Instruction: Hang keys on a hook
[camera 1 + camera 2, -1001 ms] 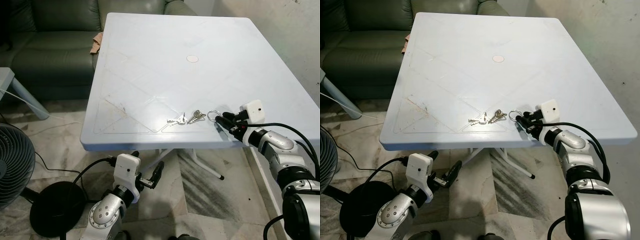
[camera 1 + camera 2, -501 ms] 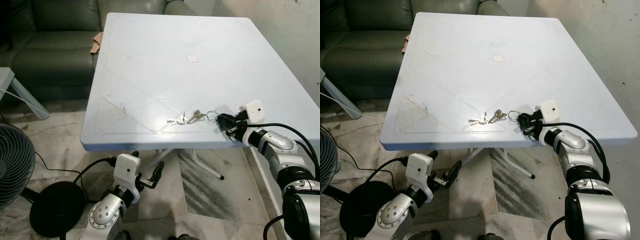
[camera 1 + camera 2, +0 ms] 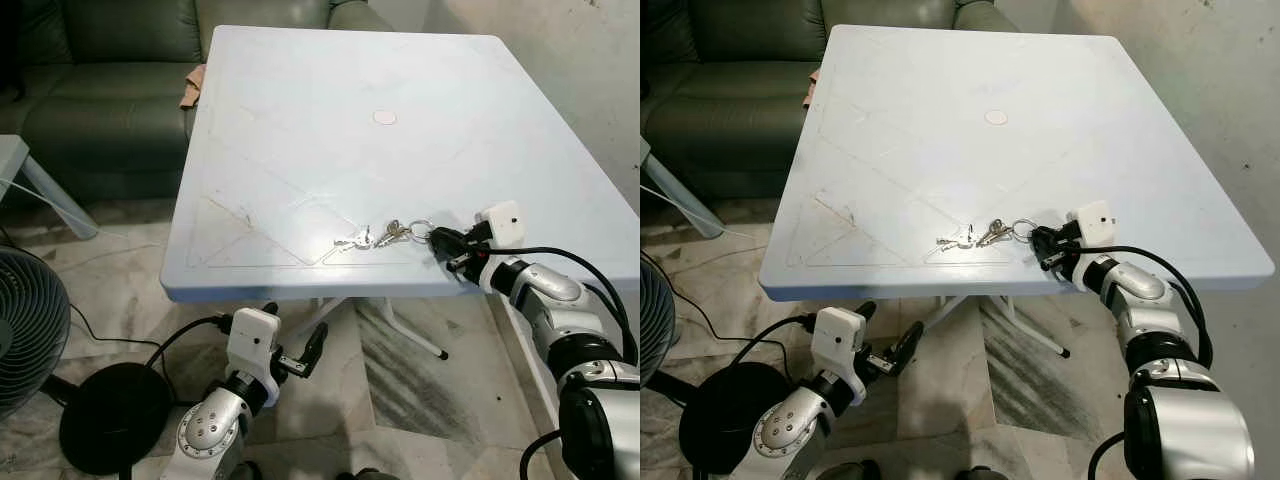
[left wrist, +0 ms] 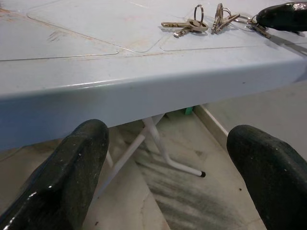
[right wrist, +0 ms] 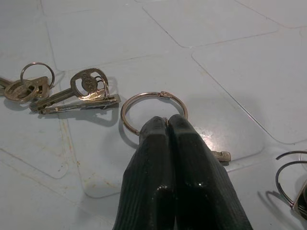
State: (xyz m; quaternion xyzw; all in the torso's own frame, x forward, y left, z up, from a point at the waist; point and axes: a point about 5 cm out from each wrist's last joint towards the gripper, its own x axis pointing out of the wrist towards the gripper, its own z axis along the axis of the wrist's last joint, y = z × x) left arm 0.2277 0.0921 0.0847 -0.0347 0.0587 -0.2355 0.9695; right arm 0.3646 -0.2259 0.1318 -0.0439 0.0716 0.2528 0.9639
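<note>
Two bunches of keys (image 3: 975, 237) lie on the pale blue desk (image 3: 300, 110) near its front edge, a little right of its middle, and just to their right is a separate, larger key ring (image 5: 153, 112) that lies flat on the desk top. The right gripper (image 5: 168, 125) reaches in low over the desk's front right part, its two black fingers (image 5: 189, 163) pressed together with no gap between them, and their tips sit over the near rim of that ring (whether the wire is actually pinched between them cannot be told from the wrist view). In the right wrist view a second small key part pokes out from beside the fingers. The left gripper (image 3: 297, 352) hangs just in front of the front edge of the desk, at about the height of its top, above the tiled floor (image 3: 400, 400), its fingers (image 4: 72, 167) spread wide apart and holding nothing. Behind the desk stands a dark green sofa (image 3: 100, 90), and a black fan (image 3: 25, 330) with a round base sits on the floor to the robot's left. Near the desk's middle is a small round pale mark (image 3: 385, 117).
</note>
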